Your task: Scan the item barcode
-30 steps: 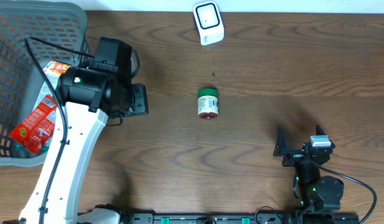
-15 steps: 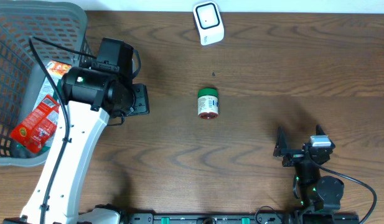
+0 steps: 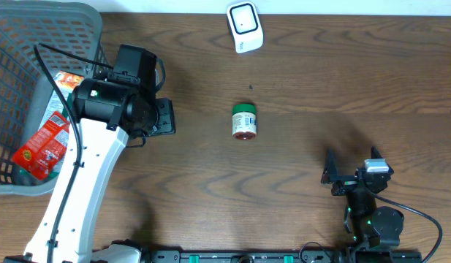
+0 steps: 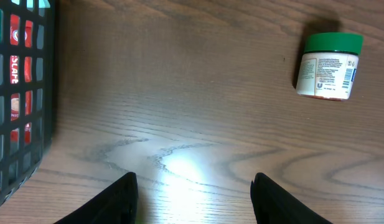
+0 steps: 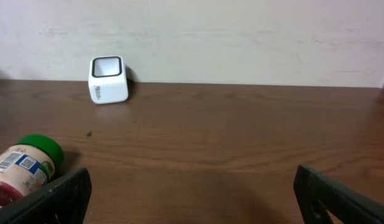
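Small green-lidded jar [image 3: 244,121] lies on its side on the brown wooden table [image 3: 320,80], with nothing touching it. My left gripper [image 4: 193,190] is between jar and grey mesh basket [image 3: 20,44], jaws partly apart, empty. My right gripper [image 5: 193,183] is well apart from the jar, jaws spread wide, empty. White boxy scanner [image 3: 245,27] is beyond the jar.

Jar [image 3: 244,121], centre: green lid, white label, red base. White scanner [image 3: 244,26], top. Grey mesh basket [image 3: 64,11] holding a red packet [image 3: 36,150], left. Brown wood-grain table [image 3: 320,88].
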Controlling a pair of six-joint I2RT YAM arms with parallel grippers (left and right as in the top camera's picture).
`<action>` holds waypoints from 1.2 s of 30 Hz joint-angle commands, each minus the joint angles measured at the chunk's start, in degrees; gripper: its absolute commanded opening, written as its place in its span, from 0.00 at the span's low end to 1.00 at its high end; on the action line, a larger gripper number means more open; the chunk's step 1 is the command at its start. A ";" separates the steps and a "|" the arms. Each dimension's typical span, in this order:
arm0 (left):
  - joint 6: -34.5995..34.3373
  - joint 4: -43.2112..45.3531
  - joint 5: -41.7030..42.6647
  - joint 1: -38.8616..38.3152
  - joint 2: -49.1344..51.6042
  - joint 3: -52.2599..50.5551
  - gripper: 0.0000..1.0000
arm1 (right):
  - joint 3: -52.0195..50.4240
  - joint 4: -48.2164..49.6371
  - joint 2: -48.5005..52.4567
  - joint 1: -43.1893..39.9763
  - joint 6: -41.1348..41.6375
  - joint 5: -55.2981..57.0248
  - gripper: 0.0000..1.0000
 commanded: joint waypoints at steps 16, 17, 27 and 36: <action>0.48 -0.04 -0.70 -0.17 0.22 -0.22 0.59 | -0.09 -0.22 -0.26 0.11 0.79 -0.28 0.99; 0.46 -0.04 -0.70 -0.20 0.22 -0.22 0.59 | -0.09 -0.22 -0.26 0.11 0.79 -0.28 0.99; 0.48 0.00 -0.70 -0.17 0.22 -0.22 0.59 | -0.09 -0.22 -0.26 0.11 0.79 -0.28 0.99; 0.46 1.53 -0.70 -0.17 0.22 -0.22 0.59 | -0.09 -0.22 -0.26 0.11 0.79 -0.28 0.99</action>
